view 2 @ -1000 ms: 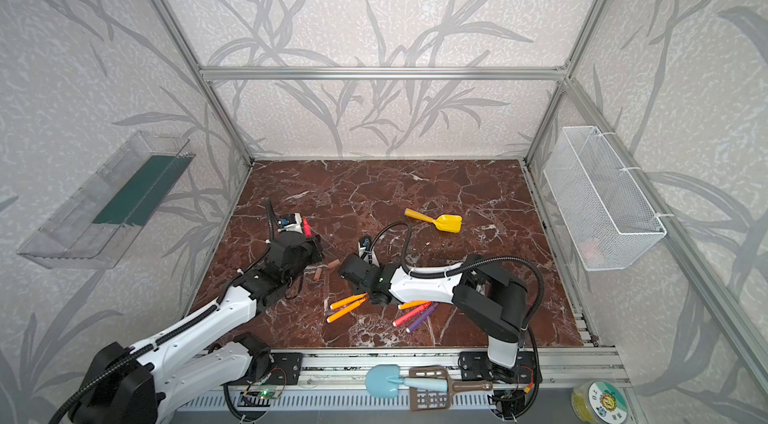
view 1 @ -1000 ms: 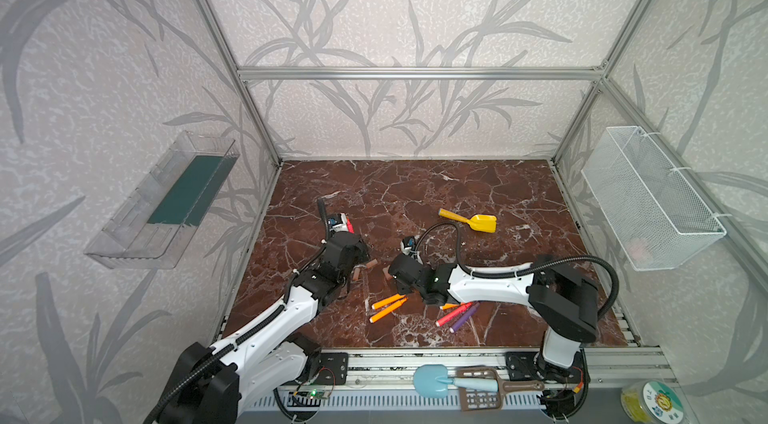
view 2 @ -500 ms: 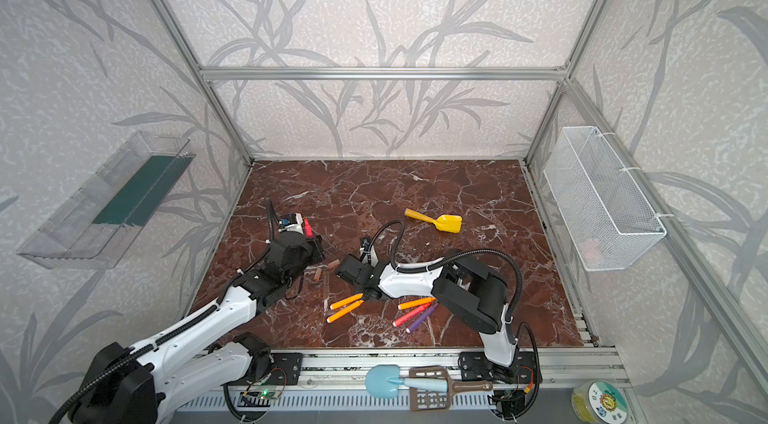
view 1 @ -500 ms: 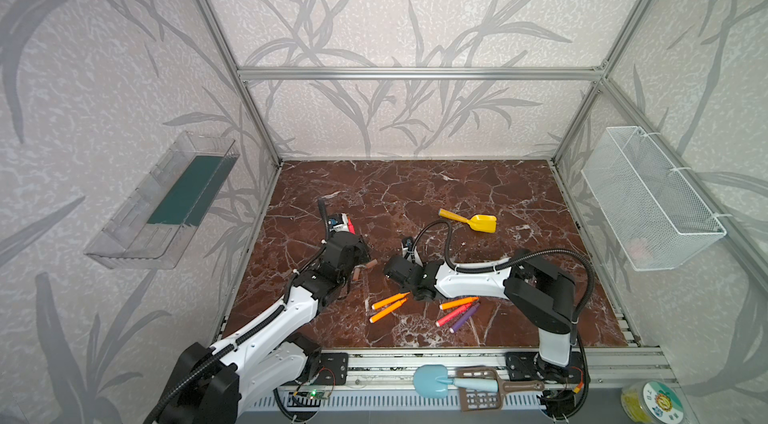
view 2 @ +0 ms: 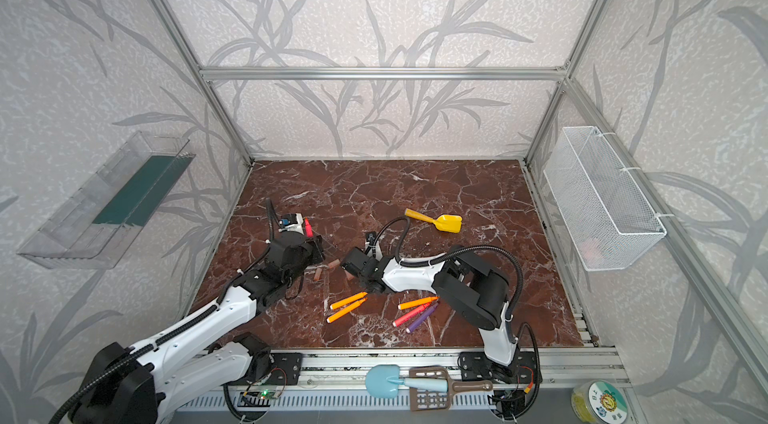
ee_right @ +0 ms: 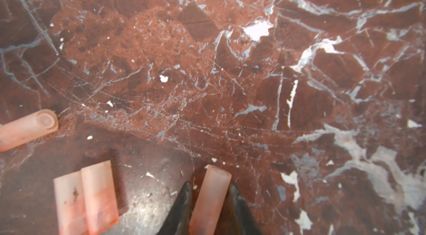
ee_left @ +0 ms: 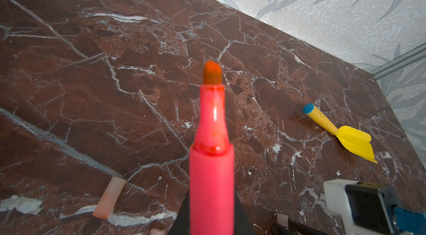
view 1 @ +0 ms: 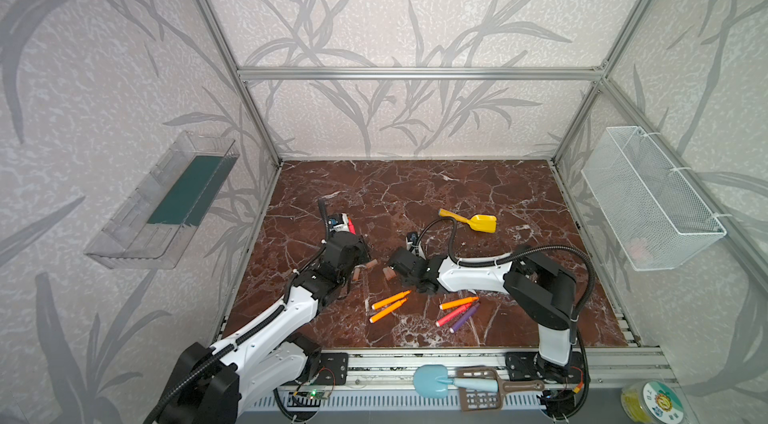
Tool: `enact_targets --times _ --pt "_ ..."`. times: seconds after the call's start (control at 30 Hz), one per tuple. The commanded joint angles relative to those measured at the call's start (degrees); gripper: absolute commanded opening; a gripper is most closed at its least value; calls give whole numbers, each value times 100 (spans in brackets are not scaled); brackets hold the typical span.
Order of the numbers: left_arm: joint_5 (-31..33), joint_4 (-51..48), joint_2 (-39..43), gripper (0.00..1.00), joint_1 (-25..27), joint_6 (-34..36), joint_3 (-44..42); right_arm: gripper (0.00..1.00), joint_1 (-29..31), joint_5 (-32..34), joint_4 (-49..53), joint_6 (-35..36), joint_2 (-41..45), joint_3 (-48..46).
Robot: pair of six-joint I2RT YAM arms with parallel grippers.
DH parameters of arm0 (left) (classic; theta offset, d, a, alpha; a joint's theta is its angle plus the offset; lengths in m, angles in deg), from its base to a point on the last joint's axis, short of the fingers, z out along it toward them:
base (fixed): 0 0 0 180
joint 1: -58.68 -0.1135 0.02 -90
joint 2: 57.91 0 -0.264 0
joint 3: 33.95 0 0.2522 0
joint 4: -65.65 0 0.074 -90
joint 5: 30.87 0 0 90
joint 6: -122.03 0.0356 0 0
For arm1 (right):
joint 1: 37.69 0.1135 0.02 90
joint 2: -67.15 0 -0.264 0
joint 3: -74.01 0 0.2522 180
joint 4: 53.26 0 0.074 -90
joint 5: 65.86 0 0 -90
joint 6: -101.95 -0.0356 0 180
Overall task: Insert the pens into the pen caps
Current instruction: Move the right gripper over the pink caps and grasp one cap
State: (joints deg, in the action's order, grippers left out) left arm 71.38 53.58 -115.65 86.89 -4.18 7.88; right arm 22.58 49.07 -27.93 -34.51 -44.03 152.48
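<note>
My left gripper (ee_left: 211, 213) is shut on a red-pink pen (ee_left: 212, 153), whose tip points out over the floor; in both top views this pen (view 1: 351, 226) (view 2: 308, 227) shows beside the wrist. My right gripper (ee_right: 209, 197) has its jaws pressed on both sides of a pen cap (ee_right: 213, 187) lying on the floor, seen in a top view at the cap (view 1: 388, 273). Other pen caps (ee_right: 85, 197) (ee_right: 27, 130) (view 1: 371, 264) lie close by. Two orange pens (view 1: 390, 299), another orange pen (view 1: 459, 302), a red-pink pen (view 1: 455, 315) and a purple pen (view 1: 465, 318) lie in front.
A yellow toy scoop (view 1: 473, 221) (ee_left: 341, 132) lies behind the right arm. A wire basket (view 1: 648, 201) hangs on the right wall and a clear tray (view 1: 166, 201) on the left wall. Toy tools (view 1: 457, 380) rest on the front rail.
My right gripper has moved slightly back at the pen caps and its jaws have closed in on one. The right arm's elbow has swung. The left arm holds still with its pen.
</note>
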Motion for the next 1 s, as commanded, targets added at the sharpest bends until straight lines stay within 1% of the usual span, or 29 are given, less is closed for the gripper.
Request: enact_targets --times 0.0,0.5,0.63,0.7,0.97 --pt "9 -19 -20 0 -30 -120 18 27 -66 -100 38 2 -150 -68" --pt "-23 -20 -32 0 -30 -126 31 28 -113 -215 -30 -44 -308 -71" --pt "-33 -20 -27 0 -26 -124 31 22 -114 -234 -80 -69 -299 -123" --pt "-42 -20 -35 0 -26 -132 36 20 -296 -229 -85 -65 -282 -145" --pt "-96 -6 -96 0 -30 -124 58 14 -362 -273 -118 -57 -180 -218"
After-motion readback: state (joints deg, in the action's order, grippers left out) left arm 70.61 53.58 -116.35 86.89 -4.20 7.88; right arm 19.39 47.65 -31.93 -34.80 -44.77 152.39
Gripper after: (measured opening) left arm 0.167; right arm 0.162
